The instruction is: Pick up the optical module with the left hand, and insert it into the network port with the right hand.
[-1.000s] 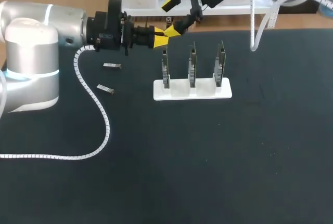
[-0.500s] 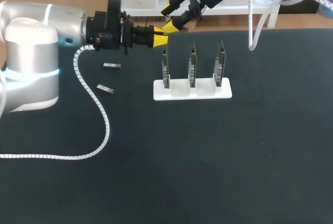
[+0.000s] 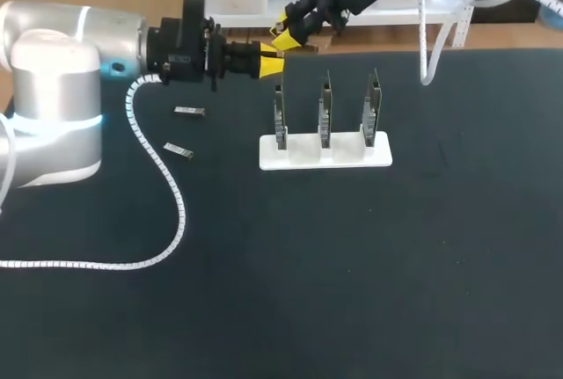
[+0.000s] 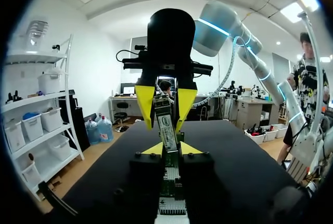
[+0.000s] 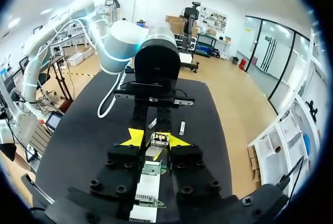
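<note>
Currently the optical module [image 4: 166, 122] is in the air over the counter's [image 3: 352, 265] far edge, held from both ends. The left gripper [image 3: 271, 63] has its fingers clamped on one end. The right gripper [image 3: 288, 36] faces it, with its fingers closed on the other end. A white stand [image 3: 325, 157] with three upright boards sits near them on the counter, untouched. A spare module [image 3: 189, 112] and a second spare module [image 3: 179, 150] lie flat on the left-arm side, well apart from the stand.
</note>
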